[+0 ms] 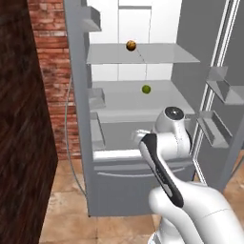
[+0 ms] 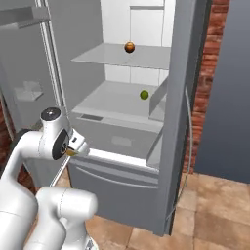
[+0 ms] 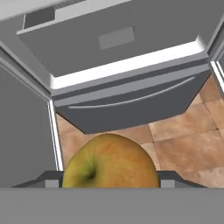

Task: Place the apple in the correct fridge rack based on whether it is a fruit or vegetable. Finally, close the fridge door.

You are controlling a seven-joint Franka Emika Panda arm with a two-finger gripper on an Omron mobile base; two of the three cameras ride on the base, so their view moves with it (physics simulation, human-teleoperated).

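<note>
While the white arm's gripper sits low in front of the open grey fridge, its dark fingers are wide apart around the round yellow-green apple with a brownish blush. One finger shows on each side of the fruit in the hand view. Stem dimple faces the camera.

Right base view: gripper is level with the front edge of the fridge's lower compartment, with a sliver of the apple showing at its tip.

Fridge rack, the upper flat pale-grey shelf panel, carries a small orange-brown ball near its middle. The lower pale-grey shelf carries a small green ball. Apple is well below both shelves and outside the cabinet.

Hand view looks down at the grey bottom drawer front with its long curved handle line, and at the tan tiled floor under it.

Right-hand fridge door stands open, its bins facing the arm. Red brick wall lies left of the fridge.
</note>
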